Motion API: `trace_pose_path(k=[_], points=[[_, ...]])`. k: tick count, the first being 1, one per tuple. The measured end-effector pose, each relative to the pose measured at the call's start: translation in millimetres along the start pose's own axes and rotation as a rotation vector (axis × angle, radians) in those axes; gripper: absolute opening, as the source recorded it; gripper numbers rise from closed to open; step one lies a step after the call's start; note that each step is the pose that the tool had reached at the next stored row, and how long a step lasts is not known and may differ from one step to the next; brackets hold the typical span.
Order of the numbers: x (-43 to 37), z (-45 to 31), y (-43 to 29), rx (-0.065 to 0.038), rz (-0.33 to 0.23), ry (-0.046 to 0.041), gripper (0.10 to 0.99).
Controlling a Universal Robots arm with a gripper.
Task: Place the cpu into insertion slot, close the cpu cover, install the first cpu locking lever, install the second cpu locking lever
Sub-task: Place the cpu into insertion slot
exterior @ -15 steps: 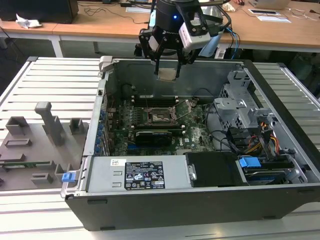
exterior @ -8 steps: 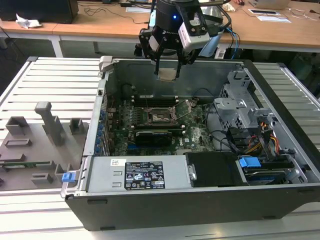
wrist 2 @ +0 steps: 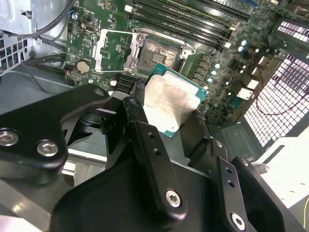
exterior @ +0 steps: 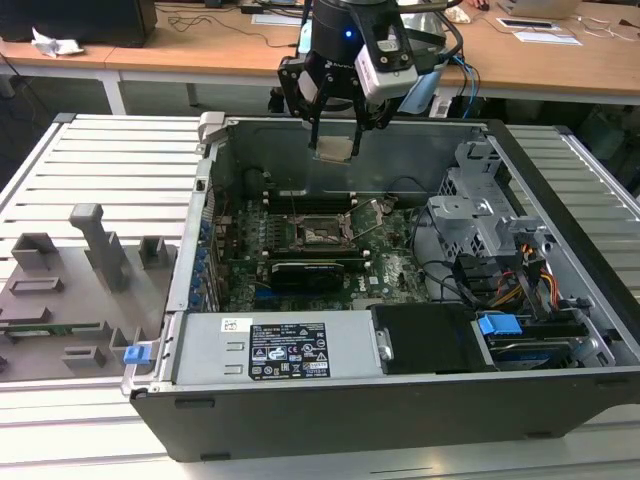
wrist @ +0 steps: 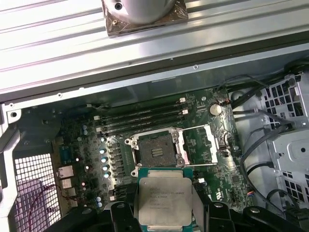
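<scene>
Cpu (exterior: pixel 333 148), pinched by the downward-pointing end effector (exterior: pixel 336 142), hangs above the open computer case (exterior: pixel 300 425) near its rear wall. Near the middle of the exterior view, the insertion slot (exterior: pixel 322 235) lies bare, cpu cover (wrist: pixel 198 145) swung open beside it.

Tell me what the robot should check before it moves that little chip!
1. Claw shut on the cpu: ok, fingers press on two opposite edges.
2. Cpu cover swung open, off the insertion slot: ok.
3. Insertion slot bare, nothing lying in it: ok.
4. Cpu seated in the slot: not ok, it hangs in the air above the motherboard.
5. Cpu corners turned to match the slot: cannot tell.
</scene>
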State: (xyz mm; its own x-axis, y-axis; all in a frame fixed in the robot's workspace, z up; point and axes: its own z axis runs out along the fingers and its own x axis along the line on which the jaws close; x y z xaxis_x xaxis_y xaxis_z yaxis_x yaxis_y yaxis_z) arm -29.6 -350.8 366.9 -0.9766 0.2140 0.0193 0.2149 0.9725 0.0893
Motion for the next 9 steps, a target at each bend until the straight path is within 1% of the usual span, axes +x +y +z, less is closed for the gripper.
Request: trace_pose_path(k=[9], points=[[0.0, 0.0, 0.0, 0.0, 0.021, -0.0019, 0.533]])
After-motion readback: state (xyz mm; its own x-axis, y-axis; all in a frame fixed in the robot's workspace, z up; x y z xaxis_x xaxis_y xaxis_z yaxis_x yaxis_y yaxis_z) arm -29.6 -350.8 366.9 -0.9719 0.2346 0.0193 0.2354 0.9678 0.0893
